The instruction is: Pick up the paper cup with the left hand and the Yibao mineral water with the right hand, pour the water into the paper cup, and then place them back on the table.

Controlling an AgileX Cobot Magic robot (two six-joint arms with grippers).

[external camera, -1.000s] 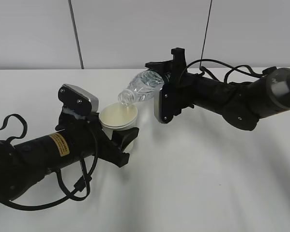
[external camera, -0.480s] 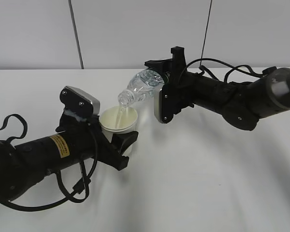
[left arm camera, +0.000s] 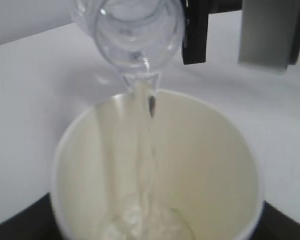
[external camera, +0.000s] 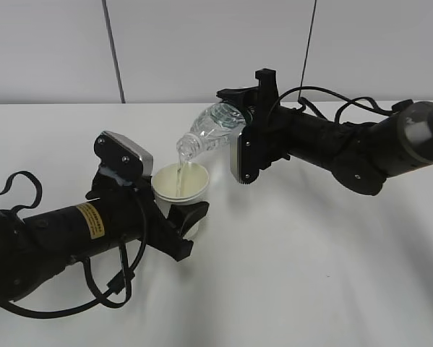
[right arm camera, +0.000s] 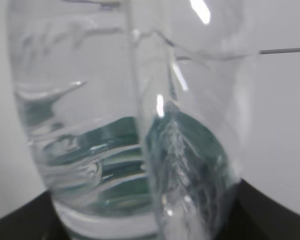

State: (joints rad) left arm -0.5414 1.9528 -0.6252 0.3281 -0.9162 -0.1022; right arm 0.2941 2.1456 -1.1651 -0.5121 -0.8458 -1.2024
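My left gripper [external camera: 181, 217], on the arm with the yellow sticker, is shut on the white paper cup [external camera: 180, 181] and holds it upright just above the table [external camera: 296, 260]. My right gripper [external camera: 239, 108] is shut on the clear Yibao water bottle [external camera: 210, 129], tipped with its open mouth down over the cup. A thin stream of water runs into the cup. In the left wrist view the cup [left arm camera: 205, 165] fills the frame, water pooling at its bottom, the bottle mouth [left arm camera: 134, 30] above. In the right wrist view the bottle [right arm camera: 129, 125] fills the frame, green label showing through.
A plain white wall with two dark vertical seams stands behind the table. Black cables loop by the left arm [external camera: 108, 285] and over the right arm [external camera: 332, 97].
The left arm has shifted the cup slightly right and down under the bottle mouth. The water stream started about half a second ago and still runs. The right arm is nearly still.
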